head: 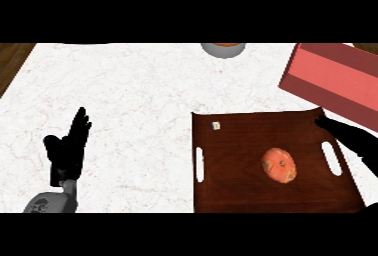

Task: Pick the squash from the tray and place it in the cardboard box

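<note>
One squash (279, 165) sits mid-tray (244, 195) — right robot hand (353, 140) at its edge.

A white marble-patterned counter top with faint reddish veining (148, 90) fills most of the view under even light, and brown wooden flooring (13, 57) shows past its far-left corner, with another sliver at the upper right (367, 46)

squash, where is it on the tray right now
In the head view the squash lies on the dark tray at the counter's right, right of the tray's middle, nearer the right handle slot, with the right hand at the tray's right edge.
</note>
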